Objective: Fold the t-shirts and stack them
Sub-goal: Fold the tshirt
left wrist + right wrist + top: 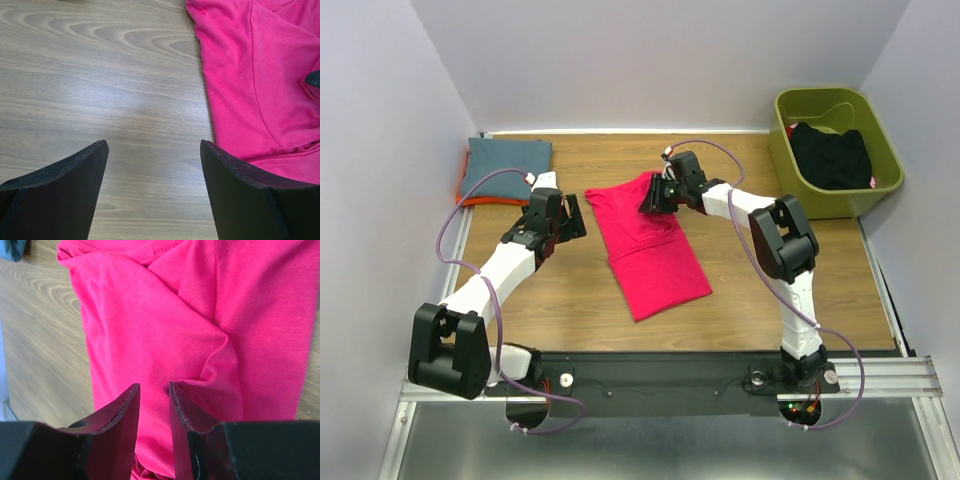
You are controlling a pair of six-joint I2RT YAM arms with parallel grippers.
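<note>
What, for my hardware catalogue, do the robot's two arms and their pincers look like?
The left arm and right arm both have white links joined by bulky black joint housings. A thin lilac cable loops loosely along each. The left pincer and right pincer each carry two flat black fingers tapering to blunt, slightly worn tips.

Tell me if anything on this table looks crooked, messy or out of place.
The pink t-shirt lies slanted across the table, and a crumpled ridge of cloth sits just ahead of the right gripper, so the fold is not flat. The black garment is heaped unfolded in the green bin.
</note>
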